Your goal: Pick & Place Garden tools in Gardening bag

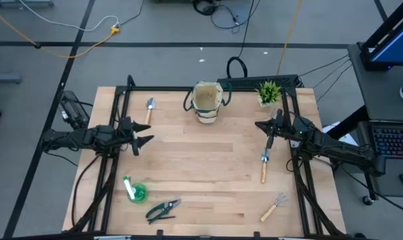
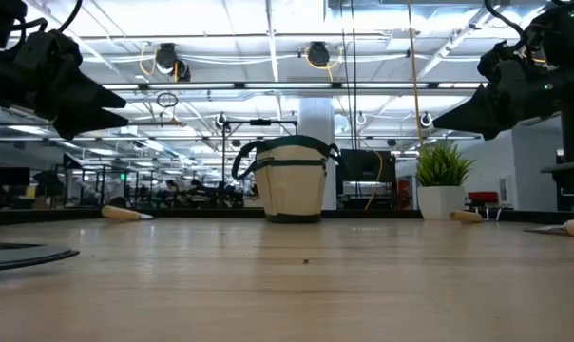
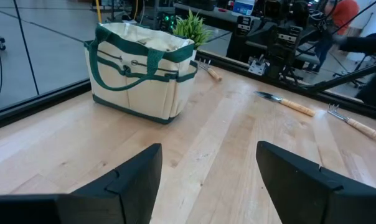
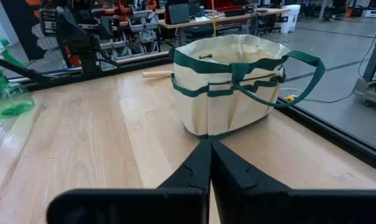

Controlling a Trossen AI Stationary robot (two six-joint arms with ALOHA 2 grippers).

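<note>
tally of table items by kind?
Trowels: 2
Hand rakes: 2
Pruning shears: 1
Spray bottle: 1
Gardening bag: 1
Potted plant: 1
Total: 8

Gardening bag (image 1: pixel 207 101) sitting at table's (image 1: pixel 208 167) far edge, trowel (image 1: pixel 149 110) lying left, potted plant (image 1: pixel 269 93) standing right, shears (image 1: pixel 163 210) lying near front.
</note>
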